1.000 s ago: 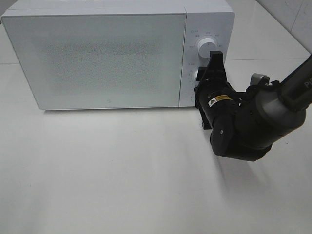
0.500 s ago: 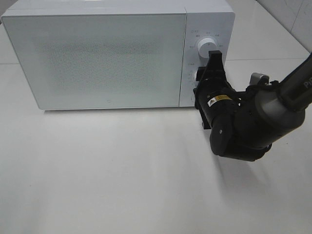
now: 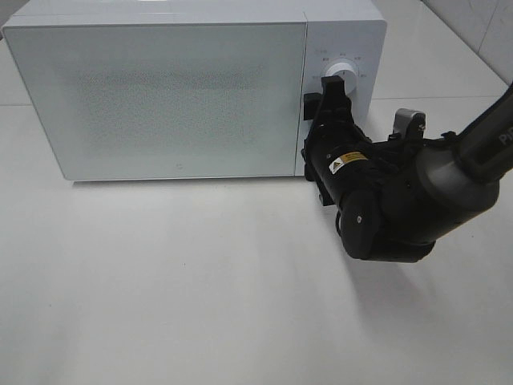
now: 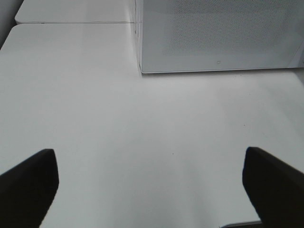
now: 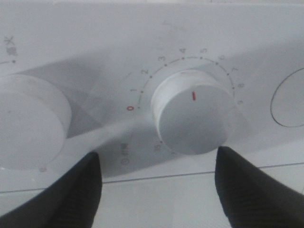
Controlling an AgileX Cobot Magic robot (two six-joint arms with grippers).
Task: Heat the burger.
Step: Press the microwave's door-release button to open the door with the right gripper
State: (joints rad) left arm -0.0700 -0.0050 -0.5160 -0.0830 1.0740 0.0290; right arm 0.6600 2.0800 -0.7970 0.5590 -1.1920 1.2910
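The burger is out of view. The white microwave stands at the back of the table with its door shut; its lower front corner also shows in the left wrist view. My right gripper is at the microwave's control panel. In the right wrist view my right gripper is open, its fingers either side of the numbered timer knob and not touching it. The knob's red mark sits between 4 and 5. My left gripper is open and empty above the bare table.
A second white knob sits beside the timer knob; it is the upper knob in the exterior view. A round button outline is on the knob's other side. The white table stretches in front of the microwave.
My right gripper has shifted left along the control panel and a little closer to the microwave. The microwave has not moved.
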